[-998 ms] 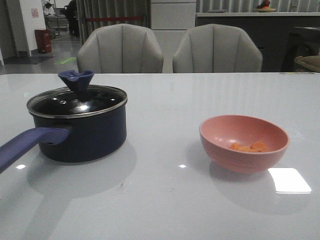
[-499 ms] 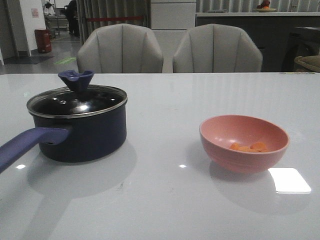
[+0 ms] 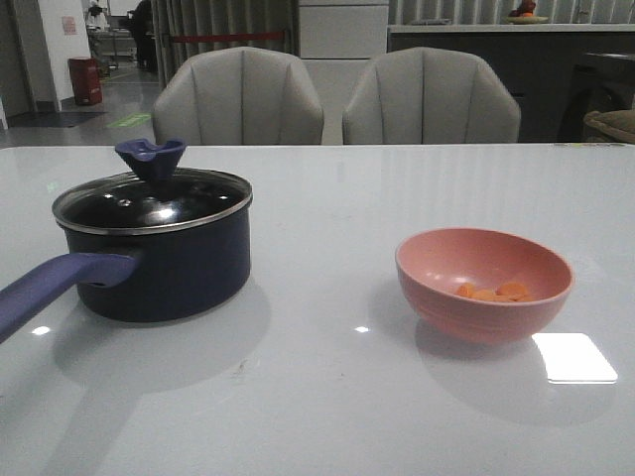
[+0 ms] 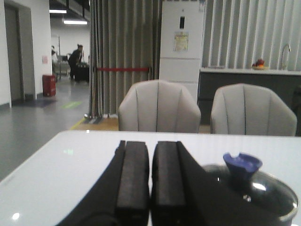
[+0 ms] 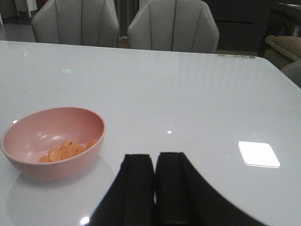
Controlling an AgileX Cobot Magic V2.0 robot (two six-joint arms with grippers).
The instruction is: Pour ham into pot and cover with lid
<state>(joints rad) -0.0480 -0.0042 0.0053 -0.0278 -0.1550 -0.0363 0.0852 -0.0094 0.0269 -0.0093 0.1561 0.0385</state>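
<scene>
Nothing moved since before: lid [image 3: 152,196] on pot [image 3: 159,260], ham [image 3: 493,292] in bowl [image 3: 483,283], both grippers [image 4: 150,181] [image 5: 154,188] clenched, empty.

A glossy white table [image 3: 327,397] carries a dark pot [image 3: 164,263] on the left (lid on) and, well apart, a pink bowl [image 3: 483,285] on the right.

Almost nothing differs from the earlier front views. The pot [image 3: 159,260] with its lid [image 3: 151,196] sits as far from the pink bowl [image 3: 483,283] as before, and its handle [image 3: 55,285] reads no lower.
</scene>
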